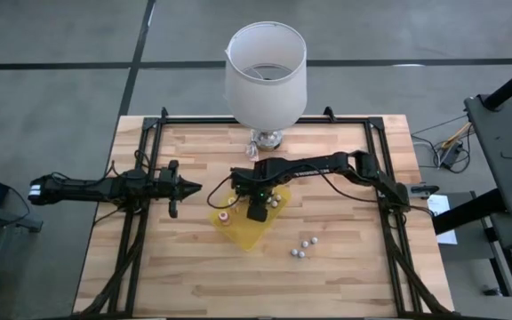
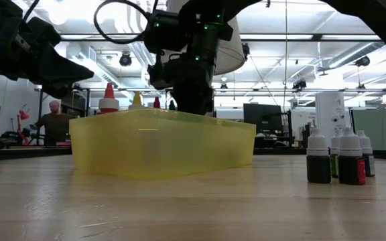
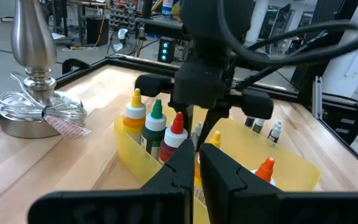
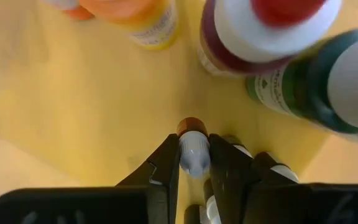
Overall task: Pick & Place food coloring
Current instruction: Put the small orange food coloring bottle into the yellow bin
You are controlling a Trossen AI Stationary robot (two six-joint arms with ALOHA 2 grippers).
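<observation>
One small bottle (image 4: 193, 152) hangs cap-up, upright, clamped in the right gripper (image 4: 194, 163) jaws over the yellow tray (image 4: 73, 118).

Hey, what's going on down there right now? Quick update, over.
Right gripper shut on a small food coloring bottle, low over the yellow tray. Left gripper shut, waiting beside the tray. Taller bottles crowd the tray close by.

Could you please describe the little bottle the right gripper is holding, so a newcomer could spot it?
Find the yellow tray mid-table. Above it, the right gripper pinches a tiny white-capped bottle. Unlike the bigger cone-capped bottles beside it, it is held, not standing free.
</observation>
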